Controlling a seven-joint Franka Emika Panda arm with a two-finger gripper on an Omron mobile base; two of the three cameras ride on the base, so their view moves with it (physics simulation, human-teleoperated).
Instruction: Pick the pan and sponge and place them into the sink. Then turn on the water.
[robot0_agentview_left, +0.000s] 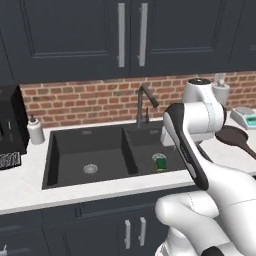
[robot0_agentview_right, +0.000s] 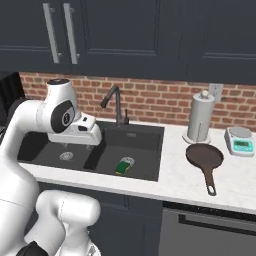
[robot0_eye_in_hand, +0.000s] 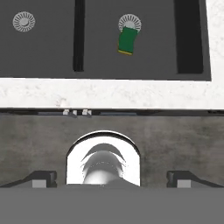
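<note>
Claw (robot0_eye_in_hand: 112, 179) wide apart and empty, raised above the table's (robot0_eye_in_hand: 109, 94) front edge, green-and-yellow sponge (robot0_eye_in_hand: 127, 41) ahead of it on the right basin floor of the black sink (robot0_eye_in_hand: 43, 52), touching the drain, frying pan (robot0_agentview_right: 204, 156) well off to its right on the table.

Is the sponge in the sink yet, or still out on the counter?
In. The sponge lies on the floor of the sink's right basin, next to its drain; the hand view shows the same.
</note>
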